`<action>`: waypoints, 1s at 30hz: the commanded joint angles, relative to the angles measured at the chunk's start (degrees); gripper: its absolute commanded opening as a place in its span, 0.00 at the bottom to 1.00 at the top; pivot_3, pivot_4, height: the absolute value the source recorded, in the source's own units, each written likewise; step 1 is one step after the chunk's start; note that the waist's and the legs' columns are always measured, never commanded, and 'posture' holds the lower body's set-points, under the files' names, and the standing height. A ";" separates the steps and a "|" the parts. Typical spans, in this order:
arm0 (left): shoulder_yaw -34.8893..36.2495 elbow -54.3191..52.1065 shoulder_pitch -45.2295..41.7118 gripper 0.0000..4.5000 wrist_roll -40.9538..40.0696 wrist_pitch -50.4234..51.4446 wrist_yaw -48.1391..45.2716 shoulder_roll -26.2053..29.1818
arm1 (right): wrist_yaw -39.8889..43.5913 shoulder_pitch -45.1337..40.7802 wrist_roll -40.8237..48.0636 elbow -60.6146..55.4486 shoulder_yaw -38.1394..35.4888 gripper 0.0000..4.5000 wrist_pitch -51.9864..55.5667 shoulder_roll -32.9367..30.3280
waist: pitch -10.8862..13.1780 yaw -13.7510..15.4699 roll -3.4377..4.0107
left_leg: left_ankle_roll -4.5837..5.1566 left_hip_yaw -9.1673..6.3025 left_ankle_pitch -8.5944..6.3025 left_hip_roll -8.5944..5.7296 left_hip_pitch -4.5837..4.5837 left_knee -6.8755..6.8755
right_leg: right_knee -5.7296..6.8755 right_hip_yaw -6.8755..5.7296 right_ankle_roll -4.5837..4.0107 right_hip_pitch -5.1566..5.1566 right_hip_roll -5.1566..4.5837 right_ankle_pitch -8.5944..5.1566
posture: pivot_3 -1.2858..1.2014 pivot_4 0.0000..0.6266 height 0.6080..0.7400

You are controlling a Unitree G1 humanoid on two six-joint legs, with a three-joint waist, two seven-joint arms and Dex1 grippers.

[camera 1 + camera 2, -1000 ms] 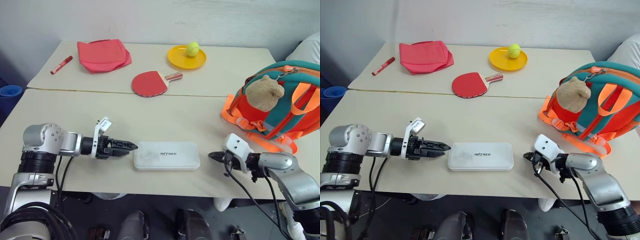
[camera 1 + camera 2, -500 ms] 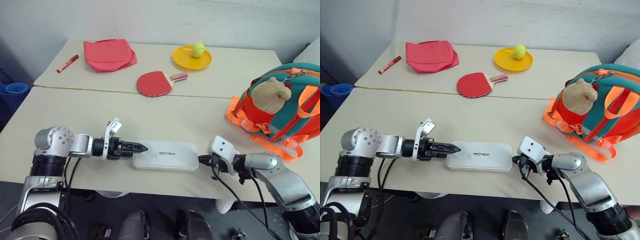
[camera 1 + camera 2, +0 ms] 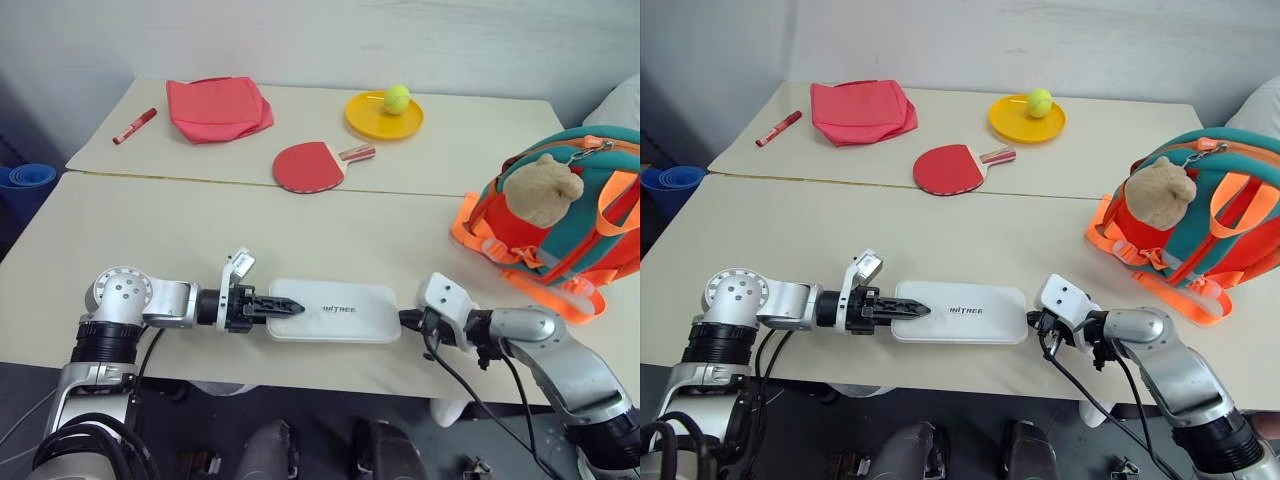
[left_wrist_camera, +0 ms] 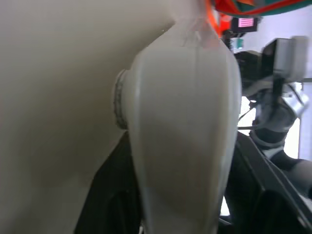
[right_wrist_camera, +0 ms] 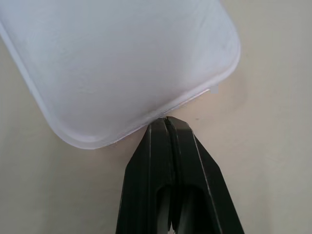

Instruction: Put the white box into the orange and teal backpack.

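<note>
Our left tool [image 3: 912, 309] was closing on the white box's [image 3: 965, 313] near end on the worktop [image 3: 940, 230]; our right tool [image 3: 1032, 320], closed and empty, touched its other end.

A second ago the left gripper [image 3: 912, 310] lay short of the white box [image 3: 965, 312], lower centre of the frame; now its fingers reach over the box's left end, one above and one below. The right gripper [image 3: 1033, 321], then apart from the box's right end, now touches that edge with fingers pressed together.
</note>
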 commanded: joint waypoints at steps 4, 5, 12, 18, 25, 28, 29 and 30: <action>2.21 -3.31 1.49 0.29 -4.55 0.44 0.57 -0.77 | 1.36 8.32 6.51 -2.32 -8.93 0.04 -3.40 0.92 | 0.01 0.14 -0.01 | -0.01 -0.05 -0.01 -0.01 -0.06 -0.04 | -0.07 -0.04 0.00 -0.02 0.03 0.00 | 0.52 0.24 1.00; 3.28 -4.54 1.91 0.29 -4.16 0.44 0.23 -0.97 | 1.40 10.60 7.98 -3.23 -11.73 0.08 -4.35 1.35 | 0.02 0.13 -0.03 | 0.00 -0.06 0.00 -0.01 -0.10 -0.05 | -0.08 -0.05 0.00 -0.02 0.07 0.00 | 0.52 0.24 1.00; 0.58 -24.90 10.46 0.29 10.90 -20.61 -20.27 5.60 | -1.24 29.20 14.05 -7.69 -33.31 0.54 -13.79 8.46 | 0.11 -0.25 0.08 | -0.03 0.02 -0.01 0.12 -0.15 -0.10 | -0.22 0.05 0.02 -0.08 0.35 0.01 | 0.52 0.24 1.00; 1.39 -26.39 13.52 0.29 21.79 -43.91 -36.43 3.63 | -2.94 34.36 20.34 -4.21 -49.50 0.96 -16.98 11.84 | 0.13 -0.02 0.41 | -0.16 0.17 -0.08 0.16 -0.07 -0.28 | -0.33 0.25 -0.07 -0.19 0.34 0.02 | 0.52 0.24 1.00; 0.11 -25.31 12.79 0.29 29.55 -55.98 -45.26 2.83 | -0.02 27.38 22.08 8.71 -56.34 0.98 -19.58 3.14 | 0.17 -0.58 0.47 | 0.07 0.23 -0.10 0.18 -0.11 -0.48 | -0.52 0.25 -0.09 -0.26 0.32 0.03 | 0.52 0.24 1.00; 0.06 -24.40 12.23 0.29 30.92 -57.52 -47.39 2.93 | 1.21 19.79 21.81 14.97 -52.71 0.98 -20.20 -0.57 | 0.20 -0.94 0.48 | 0.34 0.25 0.04 0.19 -0.10 -0.47 | -0.49 0.22 -0.08 -0.26 0.33 0.03 | 0.52 0.24 1.00; 0.02 -24.12 12.07 0.29 31.14 -57.49 -47.75 2.99 | 1.93 17.89 21.55 16.46 -51.40 0.98 -20.51 -1.31 | 0.25 -0.95 0.53 | 0.37 0.25 0.06 0.19 -0.10 -0.42 | -0.45 0.22 -0.08 -0.26 0.35 0.03 | 0.52 0.24 1.00; -0.04 -23.95 11.97 0.29 31.36 -57.40 -47.95 3.04 | 2.91 14.45 21.86 17.81 -48.66 0.98 -19.91 -1.95 | 0.25 -0.95 0.54 | 0.42 0.24 0.08 0.18 -0.12 -0.40 | -0.41 0.19 -0.08 -0.26 0.33 0.03 | 0.52 0.24 1.00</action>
